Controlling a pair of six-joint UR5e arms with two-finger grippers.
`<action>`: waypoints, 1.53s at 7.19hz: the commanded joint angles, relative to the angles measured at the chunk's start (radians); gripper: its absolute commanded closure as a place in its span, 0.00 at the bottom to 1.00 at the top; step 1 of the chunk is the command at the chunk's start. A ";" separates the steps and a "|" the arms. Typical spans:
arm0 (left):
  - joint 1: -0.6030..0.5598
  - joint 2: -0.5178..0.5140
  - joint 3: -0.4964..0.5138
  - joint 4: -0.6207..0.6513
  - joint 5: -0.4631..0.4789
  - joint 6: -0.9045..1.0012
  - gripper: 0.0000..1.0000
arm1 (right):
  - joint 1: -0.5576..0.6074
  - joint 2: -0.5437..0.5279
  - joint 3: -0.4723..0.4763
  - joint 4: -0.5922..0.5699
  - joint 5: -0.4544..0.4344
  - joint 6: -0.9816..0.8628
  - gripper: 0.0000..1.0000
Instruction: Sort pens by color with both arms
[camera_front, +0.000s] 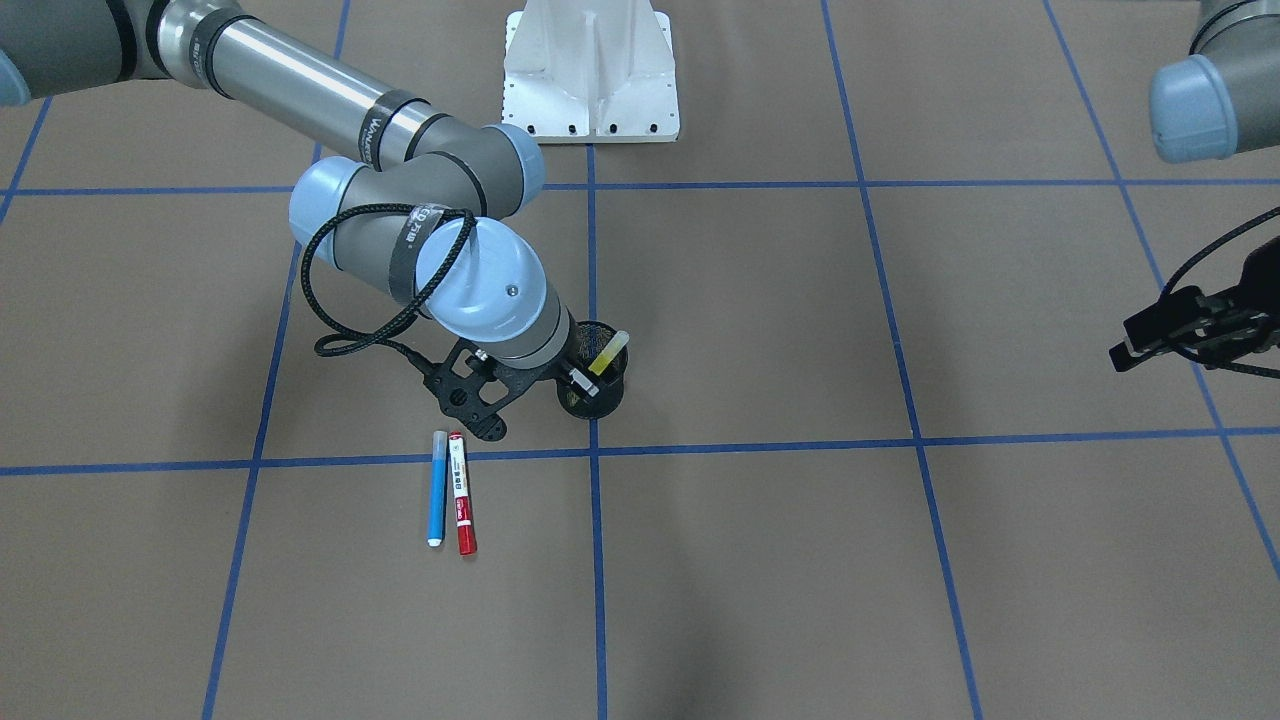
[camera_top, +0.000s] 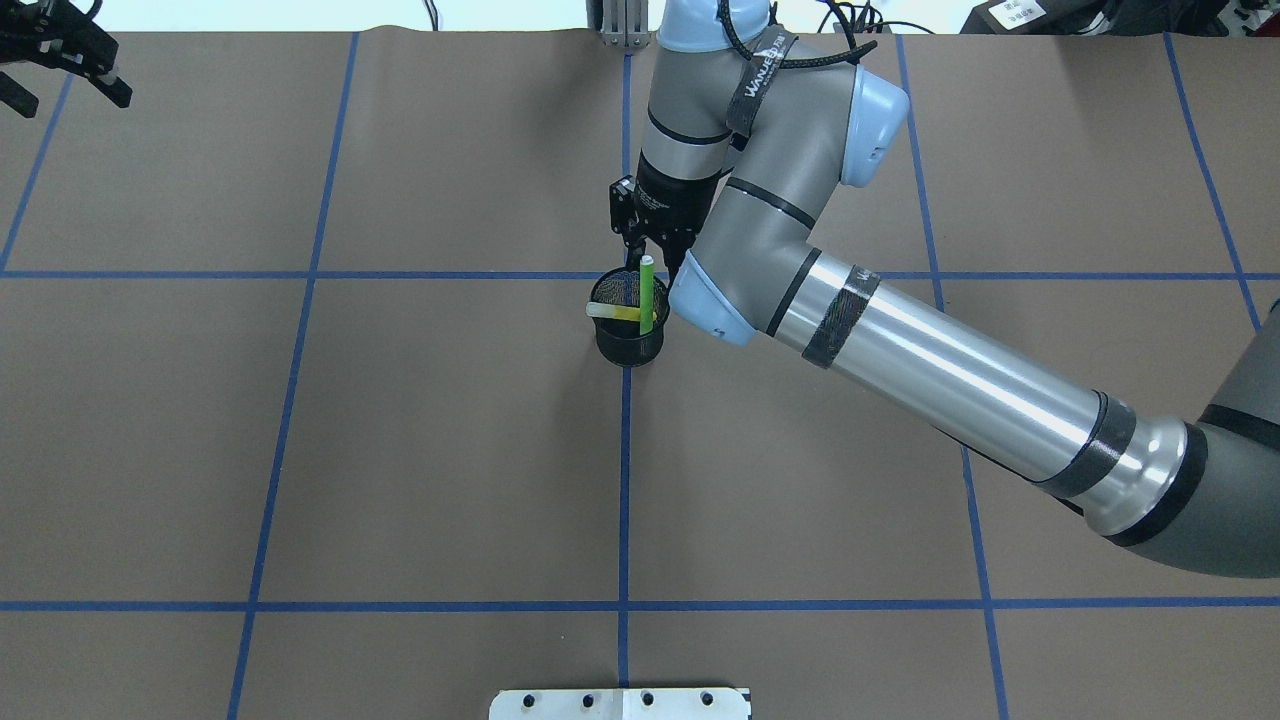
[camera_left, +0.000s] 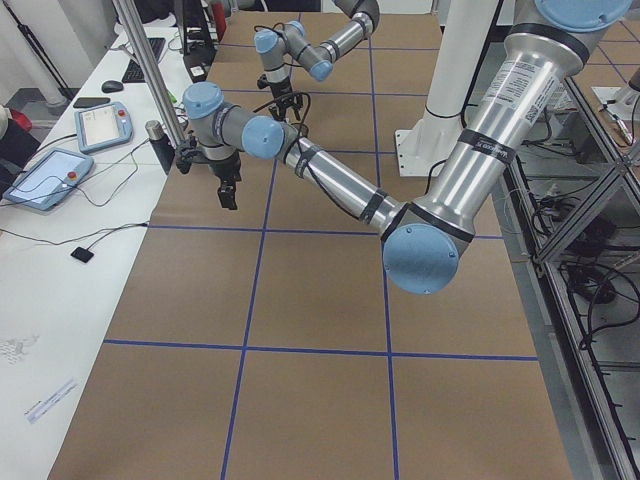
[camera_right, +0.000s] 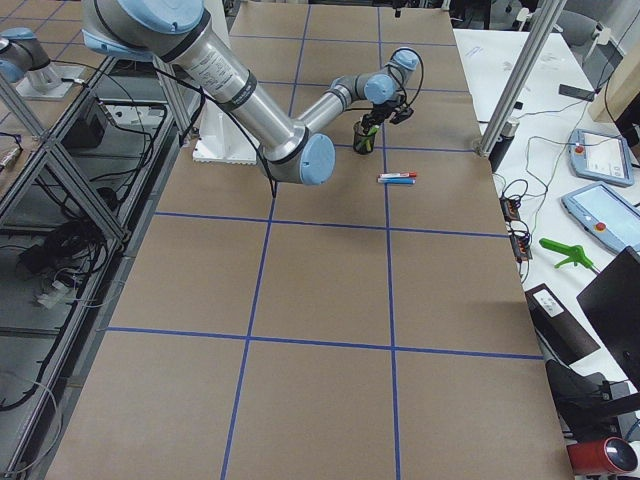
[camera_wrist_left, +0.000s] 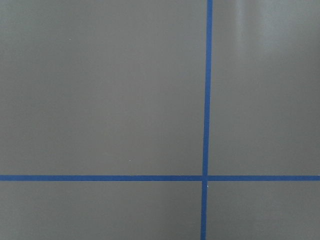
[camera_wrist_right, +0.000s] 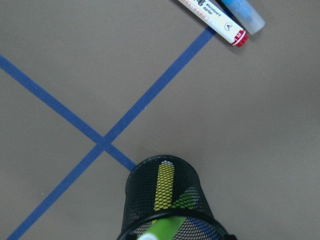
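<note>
A black mesh cup (camera_top: 628, 345) stands on a blue tape line, beside a crossing. The green pen (camera_top: 646, 295) stands nearly upright in it and the yellow pen (camera_top: 613, 312) leans across its rim. My right gripper (camera_top: 652, 255) hangs just above the green pen's top, jaws apart, open. The right wrist view looks down on the cup (camera_wrist_right: 165, 200), with the yellow pen (camera_wrist_right: 164, 185) and green pen (camera_wrist_right: 165, 229) inside. The blue pen (camera_front: 437, 487) and the white pen with the red cap (camera_front: 462, 494) lie side by side on the table. My left gripper (camera_top: 68, 92) is open and empty, far off.
The table is brown paper with a blue tape grid (camera_top: 625, 500). The white pedestal base (camera_front: 590, 75) stands at the robot's side. The right arm's forearm (camera_top: 930, 370) reaches diagonally over the table. The left wrist view shows only paper and tape (camera_wrist_left: 206, 177).
</note>
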 joint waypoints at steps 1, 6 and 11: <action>0.004 -0.005 -0.001 0.000 -0.002 -0.009 0.01 | 0.000 -0.003 0.024 -0.048 -0.009 -0.002 0.40; 0.021 -0.014 -0.018 -0.006 -0.002 -0.066 0.01 | -0.001 -0.026 0.055 -0.060 -0.006 -0.002 0.56; 0.297 -0.014 -0.002 -0.574 0.006 -0.773 0.01 | 0.000 -0.025 0.070 -0.062 0.001 -0.002 0.81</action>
